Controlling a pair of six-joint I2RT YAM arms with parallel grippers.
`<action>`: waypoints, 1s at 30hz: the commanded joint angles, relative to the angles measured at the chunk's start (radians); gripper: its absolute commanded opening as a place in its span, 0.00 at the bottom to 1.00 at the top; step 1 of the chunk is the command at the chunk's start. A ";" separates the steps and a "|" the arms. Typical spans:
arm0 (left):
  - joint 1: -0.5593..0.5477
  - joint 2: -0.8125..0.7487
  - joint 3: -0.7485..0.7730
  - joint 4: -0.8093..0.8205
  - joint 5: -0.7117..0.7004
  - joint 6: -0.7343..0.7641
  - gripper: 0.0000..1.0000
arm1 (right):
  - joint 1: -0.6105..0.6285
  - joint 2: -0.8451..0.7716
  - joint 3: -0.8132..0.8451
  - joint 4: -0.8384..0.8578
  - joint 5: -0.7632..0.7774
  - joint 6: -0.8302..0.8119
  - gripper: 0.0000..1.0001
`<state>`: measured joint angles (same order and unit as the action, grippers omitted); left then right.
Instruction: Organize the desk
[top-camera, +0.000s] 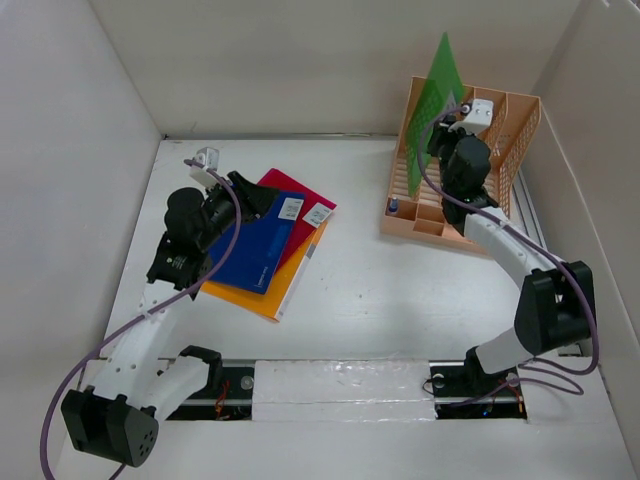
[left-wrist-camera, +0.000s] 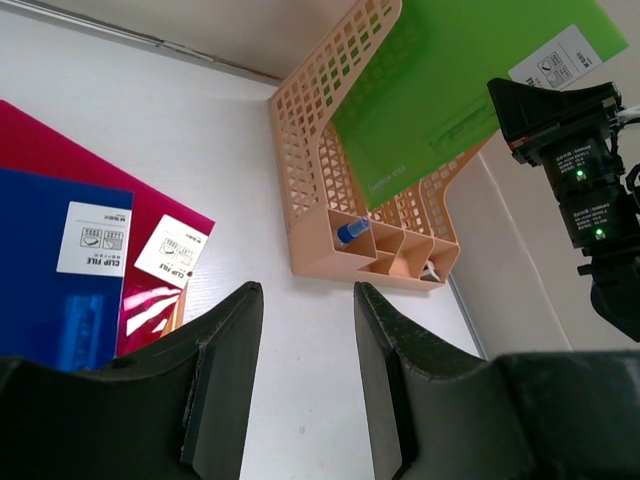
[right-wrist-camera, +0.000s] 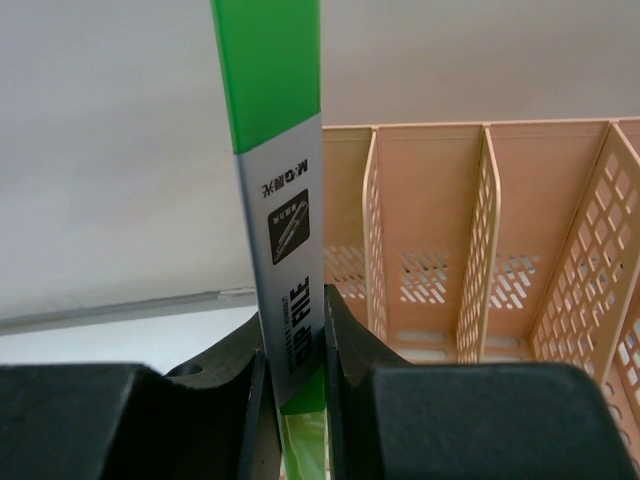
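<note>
Right now my right gripper (right-wrist-camera: 292, 350) is clamped narrow on the silver-labelled spine of a thin green plastic clip file (right-wrist-camera: 268, 80), which stands upright between the pads and rises well above them. Just to the right of that pincer and beyond it sits the peach slotted plastic file rack (right-wrist-camera: 520, 200), its upright dividers side by side; I cannot tell whether the file's lower edge is inside a slot. My left gripper (left-wrist-camera: 308, 300) hangs with its jaws partly open and nothing between them. Below that pincer lies a fanned stack: a dark blue plastic folder (left-wrist-camera: 40, 300) on a crimson red folder (left-wrist-camera: 60, 150), with an orange-yellow folder (top-camera: 285, 290) at the bottom. The large flat white desk (top-camera: 390, 290) spreads beneath both pincers, walled by white panels.
</note>
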<state>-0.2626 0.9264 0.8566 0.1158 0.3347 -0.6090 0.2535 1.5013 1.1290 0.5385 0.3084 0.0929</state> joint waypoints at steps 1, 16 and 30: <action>-0.003 0.002 0.004 0.041 0.004 0.009 0.38 | 0.029 0.014 -0.017 0.216 0.064 -0.047 0.00; -0.003 0.019 0.006 0.042 0.012 0.009 0.37 | 0.109 0.097 -0.120 0.328 0.310 -0.015 0.00; -0.003 -0.006 -0.002 0.047 0.018 0.006 0.38 | 0.138 0.079 -0.132 0.163 0.362 0.089 0.00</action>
<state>-0.2626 0.9558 0.8566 0.1154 0.3351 -0.6075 0.3752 1.5986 0.9695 0.7773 0.6552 0.1207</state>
